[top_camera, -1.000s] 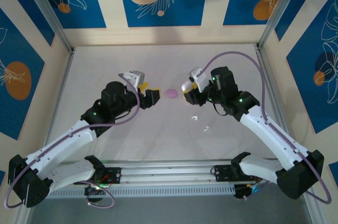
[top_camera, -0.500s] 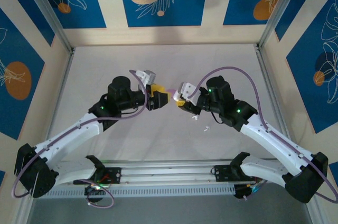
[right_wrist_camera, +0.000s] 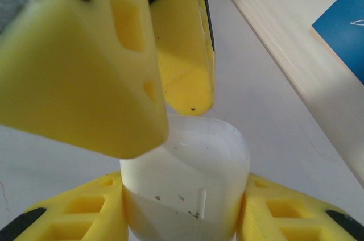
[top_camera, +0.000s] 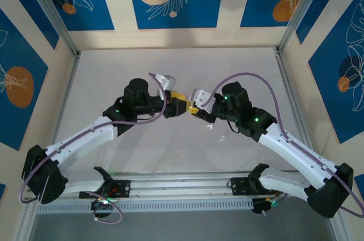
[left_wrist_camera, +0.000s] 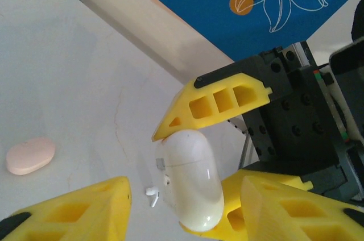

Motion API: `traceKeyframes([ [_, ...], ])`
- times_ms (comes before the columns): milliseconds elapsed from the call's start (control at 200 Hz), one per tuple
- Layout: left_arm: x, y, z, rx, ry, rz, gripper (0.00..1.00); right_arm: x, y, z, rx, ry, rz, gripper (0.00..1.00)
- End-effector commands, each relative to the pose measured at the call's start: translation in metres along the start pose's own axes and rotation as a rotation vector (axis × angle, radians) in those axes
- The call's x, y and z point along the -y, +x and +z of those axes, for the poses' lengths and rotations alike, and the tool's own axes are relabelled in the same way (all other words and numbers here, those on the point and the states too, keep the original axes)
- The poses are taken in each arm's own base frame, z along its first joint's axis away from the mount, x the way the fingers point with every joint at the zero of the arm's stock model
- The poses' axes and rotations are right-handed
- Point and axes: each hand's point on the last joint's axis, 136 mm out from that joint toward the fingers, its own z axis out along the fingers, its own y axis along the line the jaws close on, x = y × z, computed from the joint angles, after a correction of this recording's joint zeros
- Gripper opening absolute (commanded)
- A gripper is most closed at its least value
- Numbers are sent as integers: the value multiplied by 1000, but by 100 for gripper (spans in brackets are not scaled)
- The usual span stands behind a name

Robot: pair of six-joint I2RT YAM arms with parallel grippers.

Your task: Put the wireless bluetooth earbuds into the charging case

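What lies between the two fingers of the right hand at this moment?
The white charging case sits there, touched by both yellow fingers of the right hand; the right wrist view shows it.

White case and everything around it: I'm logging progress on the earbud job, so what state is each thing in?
White case: lid shut, held off the table in the right hand.
Right hand: shut on the white case.
Left hand: open, fingers either side of the case's free end.
Pink case: lid shut, lying flat on the table.
Two white earbuds: loose on the table, outside any case.
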Motion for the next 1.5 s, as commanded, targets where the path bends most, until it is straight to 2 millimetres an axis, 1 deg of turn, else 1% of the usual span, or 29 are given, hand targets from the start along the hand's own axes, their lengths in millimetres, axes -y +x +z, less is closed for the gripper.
traceKeyframes([
  [0, 11, -11, 5, 5, 27, 17, 47, 1, -10, -3, 40, 20, -32, 43],
  [165, 9, -5, 14, -34, 23, 8, 43, 2, -12, -2, 48, 29, -37, 43],
  [360, 3, 3, 18, -73, -11, 11, 41, 6, -12, -2, 43, 57, -48, 43],
  [440, 1, 7, 20, -95, -21, 15, 39, 7, -12, -2, 40, 65, -54, 43],
  [610, 0, 12, 25, -120, -26, 15, 26, 5, -14, -1, 45, 68, -70, 43],
  [680, -1, 13, 26, -125, -28, 17, 23, 6, -15, -1, 45, 76, -77, 43],
  [775, -1, 14, 25, -127, -30, 22, 16, 7, -18, -3, 60, 91, -95, 44],
  [845, -1, 11, 22, -112, -37, 36, 11, 7, -20, -5, 74, 98, -103, 48],
  [935, 2, 3, 16, -57, -37, 72, 10, 4, -22, -12, 100, 96, -82, 55],
  [1045, 12, -11, 4, 60, -14, 146, 9, -5, -26, -27, 173, 37, 39, 61],
  [1100, 17, -18, -4, 130, 0, 187, 9, -11, -29, -39, 226, -36, 151, 64],
  [1135, 22, -22, -9, 178, 18, 220, 9, -16, -31, -47, 266, -99, 219, 65],
  [1170, 28, -27, -14, 232, 40, 252, 9, -16, -34, -54, 306, -154, 312, 65],
  [1266, 39, -35, -28, 356, 76, 326, 9, -1, -39, -70, 381, -234, 575, 64],
  [1336, 45, -37, -35, 410, 102, 375, 8, 4, -39, -76, 395, -302, 692, 63],
  [1436, 52, -38, -41, 454, 132, 412, 8, 6, -44, -78, 382, -393, 781, 62],
  [1496, 55, -38, -42, 468, 151, 423, 8, 5, -53, -80, 378, -454, 803, 62],
])
